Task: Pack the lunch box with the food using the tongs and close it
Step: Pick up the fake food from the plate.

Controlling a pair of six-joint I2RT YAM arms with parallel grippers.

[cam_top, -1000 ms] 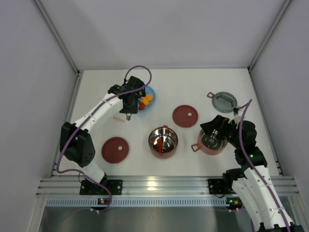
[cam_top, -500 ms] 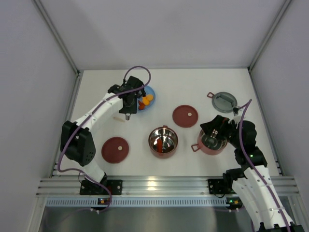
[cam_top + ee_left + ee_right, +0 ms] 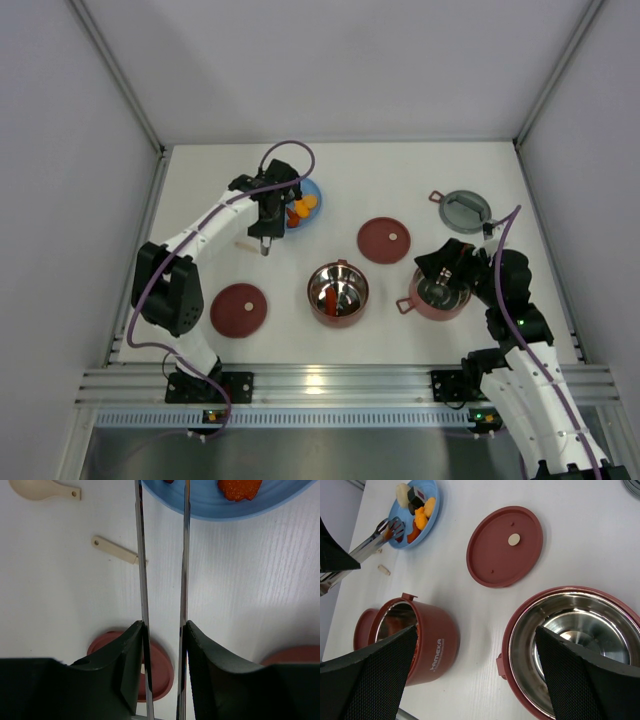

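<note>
My left gripper (image 3: 164,625) is shut on the silver tongs (image 3: 142,580), whose two arms run up to the light-blue plate (image 3: 280,502). The tong tips (image 3: 391,527) lie at the plate's near edge beside the food (image 3: 420,515), which is red, orange, black and pale pieces. The lunch box stands apart as two red bowls. The middle bowl (image 3: 338,292) holds something red. The right bowl (image 3: 575,650) shows bare steel, and my right gripper (image 3: 476,630) hangs open just above it. From above, my left gripper (image 3: 266,222) is beside the plate (image 3: 314,190).
Two maroon disc lids lie flat, one (image 3: 384,240) between the plate and the bowls, the other (image 3: 239,309) at the front left. The grey top lid (image 3: 465,211) sits at the back right. A beige spoon (image 3: 42,487) and a small beige stick (image 3: 115,550) lie left of the plate.
The left arm has shifted slightly, its elbow swinging a little; the tongs stay at the plate's edge. The right arm has not moved.
</note>
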